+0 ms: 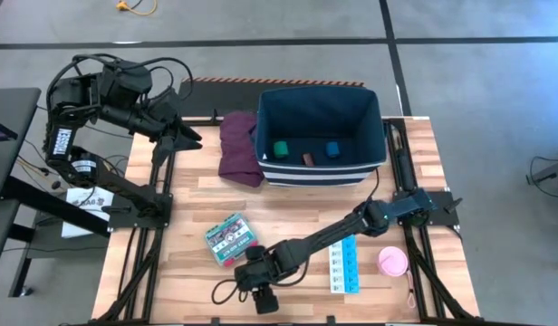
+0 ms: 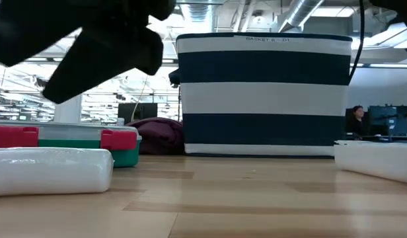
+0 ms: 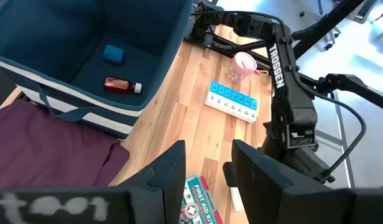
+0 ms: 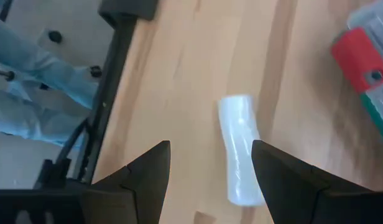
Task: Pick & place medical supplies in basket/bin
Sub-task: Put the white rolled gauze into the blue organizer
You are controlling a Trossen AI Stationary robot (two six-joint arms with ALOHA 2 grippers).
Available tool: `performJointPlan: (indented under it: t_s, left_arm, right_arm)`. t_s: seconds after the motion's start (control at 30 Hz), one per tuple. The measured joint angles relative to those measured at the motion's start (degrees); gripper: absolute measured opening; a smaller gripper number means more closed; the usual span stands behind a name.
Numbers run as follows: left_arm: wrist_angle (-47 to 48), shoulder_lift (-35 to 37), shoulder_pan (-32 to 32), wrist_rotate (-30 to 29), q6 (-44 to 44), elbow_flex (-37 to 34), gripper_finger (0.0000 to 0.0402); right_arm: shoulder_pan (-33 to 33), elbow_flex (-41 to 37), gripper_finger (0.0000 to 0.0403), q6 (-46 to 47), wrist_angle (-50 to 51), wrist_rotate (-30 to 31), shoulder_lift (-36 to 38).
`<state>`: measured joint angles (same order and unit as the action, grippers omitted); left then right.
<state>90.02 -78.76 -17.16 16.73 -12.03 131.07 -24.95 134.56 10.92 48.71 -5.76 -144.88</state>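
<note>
**White stick next up, near the tabletop's front edge**

White stick (image 4: 240, 149) lies flat on the wood close to the front edge of the tabletop, just beside the green-red flat box (image 1: 228, 237). The right gripper (image 4: 210, 171) hangs above it with its fingers spread wide and nothing between them; the stick sits ahead of the gap, not yet inside it.

Judging by its look, the stick is a short, rounded, plastic-wrapped tube: light, probably slightly soft, and glossy enough to slide or roll away if nudged on one side. The safest hold is likely across its middle, fingers straddling the long axis, coming straight down so both pads meet it together. A grip near an end could let it pivot.

The left gripper (image 3: 207, 174) waits raised over the far left corner, its fingers parted and empty.

Inside the navy bin (image 1: 379, 127) at the far edge rest a green block (image 1: 281, 149), a blue block (image 1: 332, 149) and a small red-and-white piece (image 3: 122, 84). The pill strip (image 1: 343, 265) and pink cup (image 1: 392, 262) remain toward the front right corner.
</note>
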Motion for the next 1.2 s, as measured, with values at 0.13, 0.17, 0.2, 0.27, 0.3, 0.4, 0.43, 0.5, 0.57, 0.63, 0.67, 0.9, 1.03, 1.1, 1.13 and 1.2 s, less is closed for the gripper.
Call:
performJointPlan:
  t_s: [0.13, 0.17, 0.2, 0.27, 0.3, 0.4, 0.43, 0.5, 0.57, 0.63, 0.67, 0.9, 1.03, 1.1, 1.13, 1.2]
  left_arm:
    - [0.0, 0.0, 0.0, 0.0, 0.0, 0.0, 0.0118]
    - [0.0, 0.0, 0.0, 0.0, 0.0, 0.0, 0.0118]
    - [0.0, 0.0, 0.0, 0.0, 0.0, 0.0, 0.0118]
    - [0.0, 0.0, 0.0, 0.0, 0.0, 0.0, 0.0118]
    - [0.0, 0.0, 0.0, 0.0, 0.1, 0.0, 0.0118]
    - [0.0, 0.0, 0.0, 0.0, 0.7, 0.0, 0.0118]
    - [0.0, 0.0, 0.0, 0.0, 0.7, 0.0, 0.0118]
    - [0.0, 0.0, 0.0, 0.0, 0.7, 0.0, 0.0118]
    - [0.0, 0.0, 0.0, 0.0, 0.8, 0.0, 0.0118]
    - [0.0, 0.0, 0.0, 0.0, 1.2, 0.0, 0.0118]
    - [0.0, 0.0, 0.0, 0.0, 1.5, 0.0, 0.0118]
    - [0.0, 0.0, 0.0, 0.0, 1.7, 0.0, 0.0118]
    - [0.0, 0.0, 0.0, -0.1, 1.7, 0.0, 0.0118]
    - [0.0, 0.0, 0.0, -0.1, 1.7, 0.0, 0.0118]
    - [0.0, 0.0, 0.0, -0.1, 1.7, 0.0, 0.0118]
    - [0.0, 0.0, 0.0, -0.1, 1.7, 0.0, 0.0118]
  right_arm:
    - [0.3, 0.0, 0.0221, -1.7, 2.3, 3.8, 0.0]
    - [0.4, 0.0, 0.0221, -2.2, 2.7, 4.8, 0.0]
    - [0.6, 0.0, 0.0221, -2.4, 2.9, 5.3, 0.0]
    - [1.1, 0.0, 0.0221, -2.3, 3.3, 5.3, 0.0]
    - [1.2, 0.0, 0.0221, -2.3, 3.4, 5.2, 0.0]
    - [1.2, 0.1, 0.0221, -2.3, 2.2, 5.4, -1.5]
    - [1.1, -0.1, 0.0221, -2.4, 3.1, 5.2, -1.8]
    - [1.1, 0.0, 0.0221, -2.3, 2.1, 4.1, -2.9]
    - [1.0, 0.0, 0.0221, -2.3, 2.8, 3.6, -3.4]
    - [1.0, -0.1, 0.0221, -2.3, 3.2, 3.1, -3.8]
    - [1.0, 0.1, 0.0220, -2.3, 2.9, 2.9, -4.3]
    - [1.9, 0.1, 0.0183, -1.9, 4.6, 2.7, -5.2]
    - [2.9, 0.1, 0.0113, -1.9, 4.9, 0.8, -5.2]
    - [3.4, 0.1, 0.0072, -1.9, 5.1, -0.8, -5.1]
    - [3.7, 0.1, 0.0054, -1.9, 5.5, -1.7, -4.9]
    - [4.2, 0.0, 0.0027, -1.8, 7.2, -3.1, -4.3]
